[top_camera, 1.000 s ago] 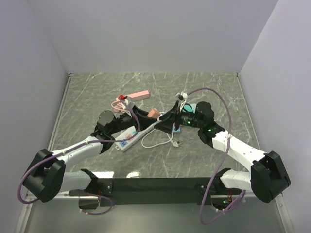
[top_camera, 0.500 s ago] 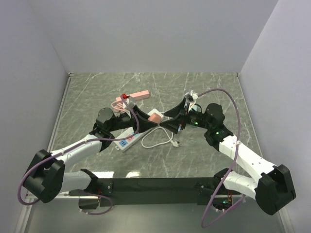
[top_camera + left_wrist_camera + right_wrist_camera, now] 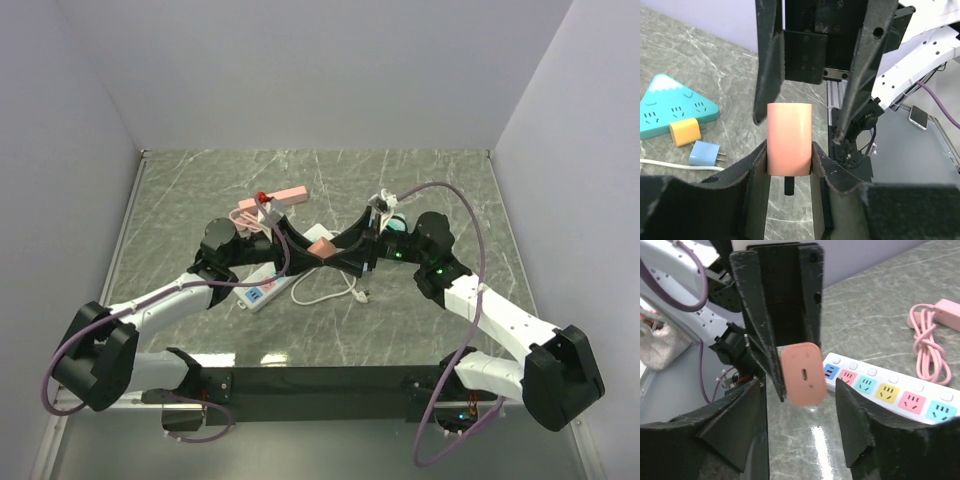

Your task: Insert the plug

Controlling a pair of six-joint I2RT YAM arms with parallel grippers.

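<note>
The plug (image 3: 322, 247) is a pink block with rounded edges, held above the table in mid-scene. My left gripper (image 3: 789, 156) is shut on its sides, and a dark prong (image 3: 788, 186) sticks out of its near end. The plug's far face (image 3: 802, 372) has a small slot and points at my right gripper (image 3: 797, 386). That gripper is open, with a gap between each finger and the plug. The white power strip (image 3: 268, 285) with coloured sockets (image 3: 890, 390) lies on the table below.
A pink power strip (image 3: 290, 195) with a coiled pink cord (image 3: 927, 340) lies behind. A teal triangular socket block (image 3: 675, 107) has a yellow adapter (image 3: 685, 132) and a blue adapter (image 3: 704, 152) beside it. A white cable (image 3: 330, 290) loops in front.
My right gripper has drawn in to the plug from the right, and its jaws have narrowed around the plug's end. The left gripper has kept its hold and shifted slightly toward me.
</note>
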